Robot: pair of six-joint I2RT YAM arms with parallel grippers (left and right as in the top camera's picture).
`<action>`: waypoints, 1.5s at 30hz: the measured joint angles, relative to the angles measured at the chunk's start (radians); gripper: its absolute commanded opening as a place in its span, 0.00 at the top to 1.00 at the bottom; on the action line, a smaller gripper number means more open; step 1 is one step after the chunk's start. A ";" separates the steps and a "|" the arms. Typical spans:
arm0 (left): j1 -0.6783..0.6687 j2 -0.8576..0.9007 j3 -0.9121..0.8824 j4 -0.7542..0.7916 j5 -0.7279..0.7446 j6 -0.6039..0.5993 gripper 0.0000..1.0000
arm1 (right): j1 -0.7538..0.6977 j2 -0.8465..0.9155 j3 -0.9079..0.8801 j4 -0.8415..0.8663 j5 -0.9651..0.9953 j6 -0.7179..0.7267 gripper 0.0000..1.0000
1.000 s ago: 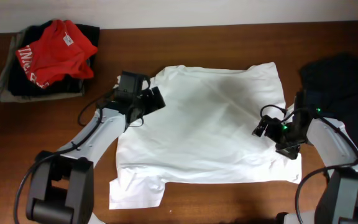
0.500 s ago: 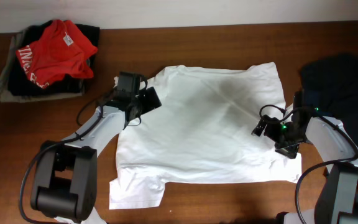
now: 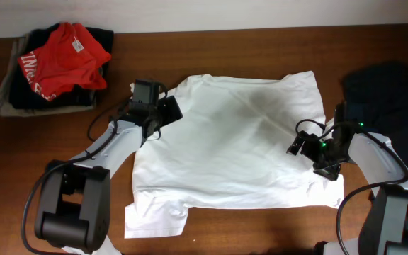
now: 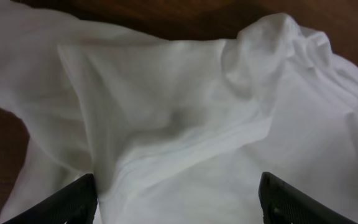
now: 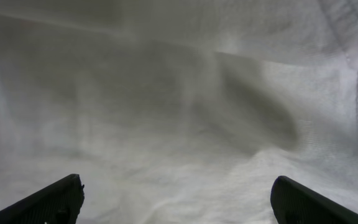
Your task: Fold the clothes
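A white T-shirt [image 3: 232, 149] lies spread across the centre of the wooden table [image 3: 62, 156], one sleeve reaching toward the lower left. A dark garment [image 3: 392, 88] sits at the right edge. A stack of clothes [image 3: 13, 95] topped by a red shirt [image 3: 66, 53] fills the upper left. The left gripper [image 3: 167, 111], jaws wide, hovers over the T-shirt's rumpled upper-left sleeve, holding nothing. The right gripper [image 3: 297, 145], equally wide and empty, hangs low over the T-shirt's right side.
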 measured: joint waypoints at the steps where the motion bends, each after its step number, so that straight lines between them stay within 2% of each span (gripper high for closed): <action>1: 0.002 0.000 0.000 0.000 0.003 0.000 0.19 | 0.000 0.000 0.000 0.000 0.000 0.000 0.00; 6: 0.008 0.002 0.000 0.000 0.014 -0.001 0.37 | 0.000 0.000 0.000 0.000 0.000 0.000 0.00; 35: 0.016 0.047 0.000 -0.016 0.018 0.003 0.38 | 0.000 0.000 0.000 -0.001 0.000 0.000 0.00; 43: 0.016 0.061 0.000 -0.004 0.018 -0.002 0.71 | 0.000 0.000 0.000 -0.001 0.000 0.000 0.00; 45: 0.016 0.061 0.000 -0.003 0.018 0.003 0.84 | 0.000 0.000 0.000 -0.001 0.000 0.000 0.01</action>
